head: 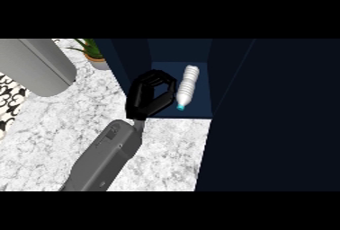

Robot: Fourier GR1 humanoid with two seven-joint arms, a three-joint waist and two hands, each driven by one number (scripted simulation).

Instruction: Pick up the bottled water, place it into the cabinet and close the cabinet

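Bottle [188, 86] lies inside the cabinet [266, 112], cap toward the counter [60, 134], so placing looks done. Left hand [147, 96] sits just beside it, fingers curled but grasping nothing; closing the cabinet remains.

So one grey forearm comes in from the near edge, left of centre, angling up and a bit right toward the far side. Its black hand [147, 96] sits at the end, fingers curled over into a loop with the thumb, holding nothing. The big grey shape at far left is a standing object, not an arm.
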